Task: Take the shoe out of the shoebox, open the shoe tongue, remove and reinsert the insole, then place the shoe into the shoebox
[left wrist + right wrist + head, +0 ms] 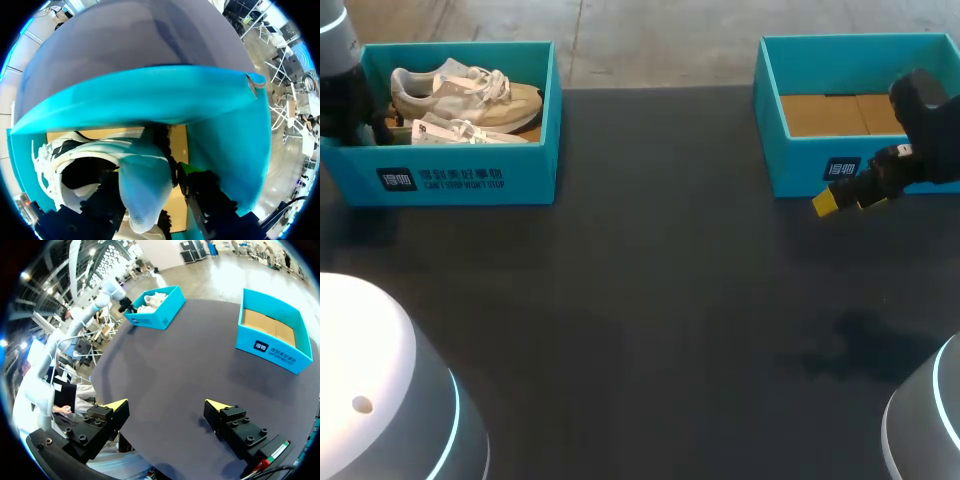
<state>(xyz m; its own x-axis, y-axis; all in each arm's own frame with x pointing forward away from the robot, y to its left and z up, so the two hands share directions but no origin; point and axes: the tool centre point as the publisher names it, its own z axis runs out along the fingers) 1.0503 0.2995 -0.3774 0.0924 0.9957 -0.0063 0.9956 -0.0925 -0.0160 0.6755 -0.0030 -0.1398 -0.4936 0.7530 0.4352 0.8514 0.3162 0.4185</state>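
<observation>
In the head view, the teal shoebox (470, 180) sat in the upper left of the frame on the dark table (650, 300), with the pale shoe (465, 92) lying on its side inside it and a second pale shoe (470, 131) just beside it, nearer the front wall. The left claw (360, 120) came in from the upper left corner and dipped into the left end of that box; its fingers were hidden there. In the upper right stood a second teal box (800, 165) with a bare brown cardboard floor, and the right claw (847, 203) hung just in front of its front wall, above the table, its yellow tips apart. In the left wrist view, the left claw (152, 197) was down inside the shoebox (150, 100), its dark fingers (205, 200) standing on either side of the shoe's (145, 185) raised heel end, with the laces and the dark mouth of the shoe off to one side; whether the fingers actually pinched the shoe could not be told. In the right wrist view, the right claw (167, 405) was spread wide and held nothing, only bare table between its tips; the second teal box (272, 347) lay ahead and to one side, and the shoebox (157, 315) with the left arm over it lay far ahead.
</observation>
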